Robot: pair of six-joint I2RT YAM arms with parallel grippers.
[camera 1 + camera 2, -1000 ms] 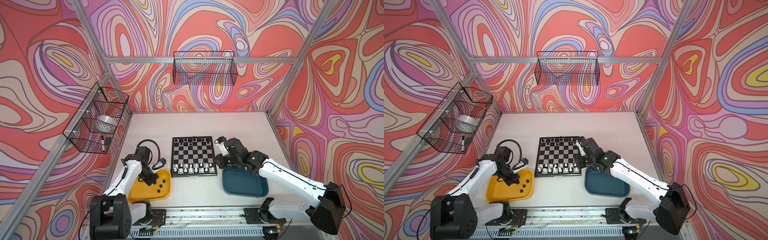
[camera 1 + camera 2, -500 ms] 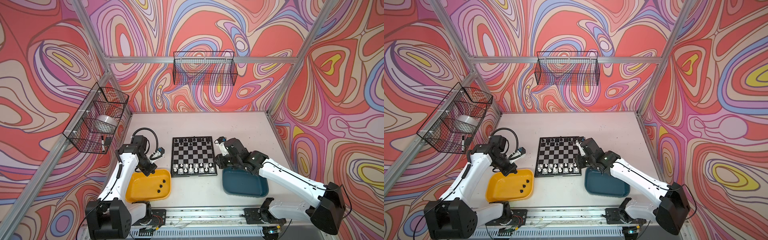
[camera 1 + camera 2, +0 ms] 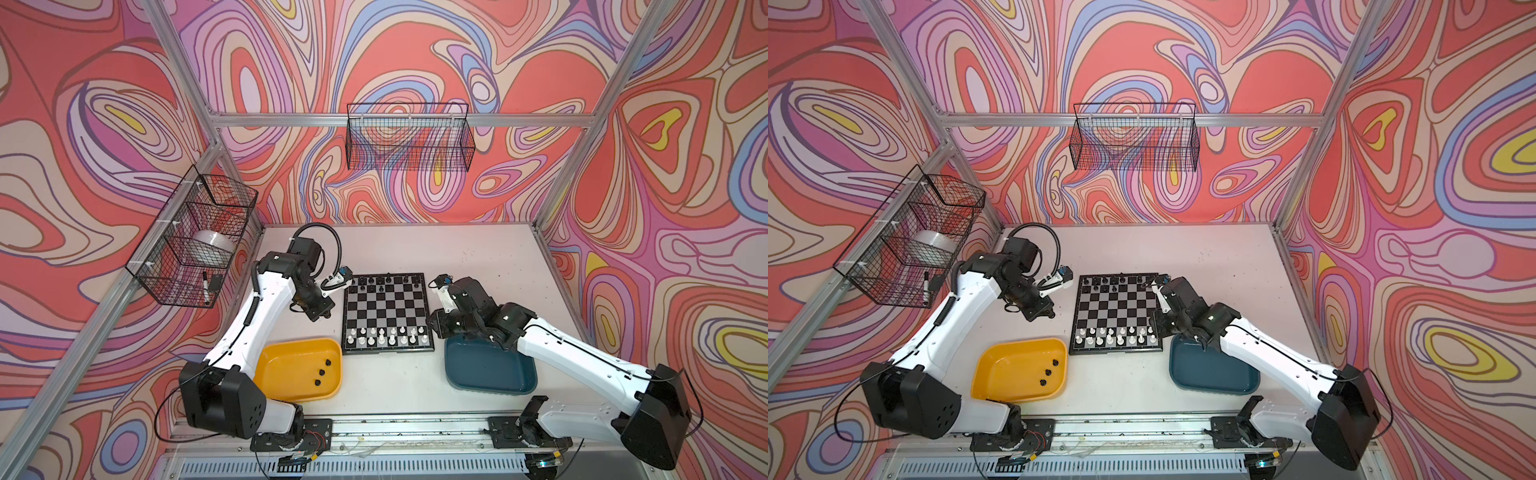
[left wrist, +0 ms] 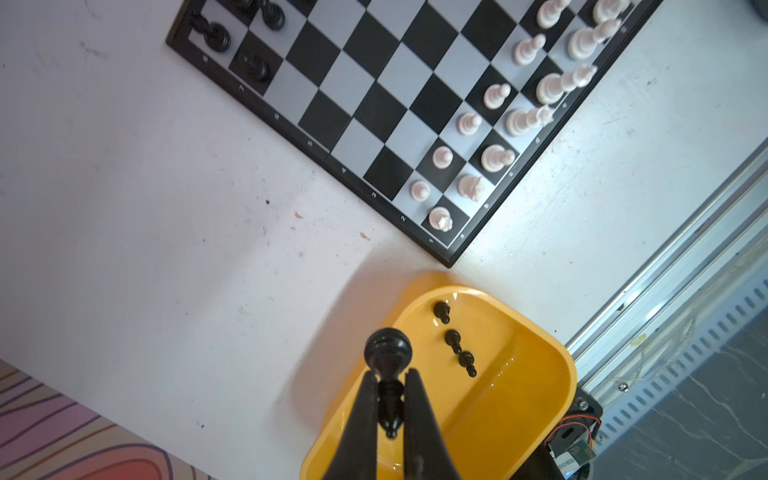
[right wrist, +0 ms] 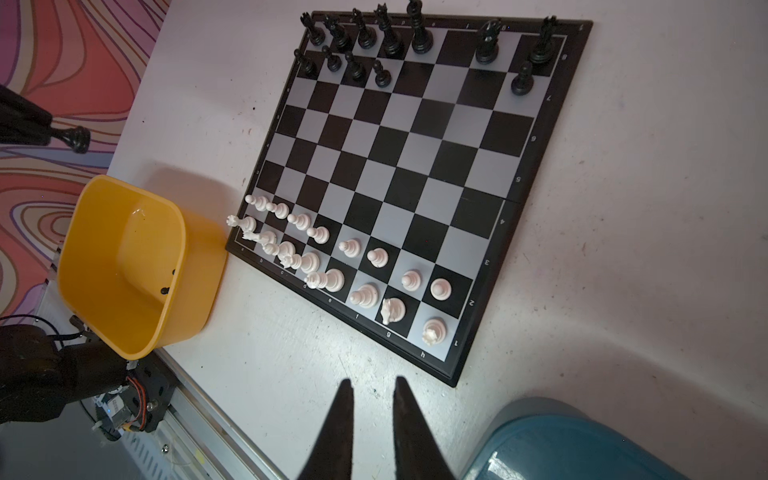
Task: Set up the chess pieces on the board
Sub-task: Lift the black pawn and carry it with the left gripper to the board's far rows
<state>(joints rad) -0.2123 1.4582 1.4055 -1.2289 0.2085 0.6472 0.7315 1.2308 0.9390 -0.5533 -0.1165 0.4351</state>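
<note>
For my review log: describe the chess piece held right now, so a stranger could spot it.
Find the chessboard in the middle of the table, then the left tool beside its left edge. Clamped in it is a black piece, round base outward. Unlike the three black pieces lying in the yellow tray, it alone is gripped.
</note>
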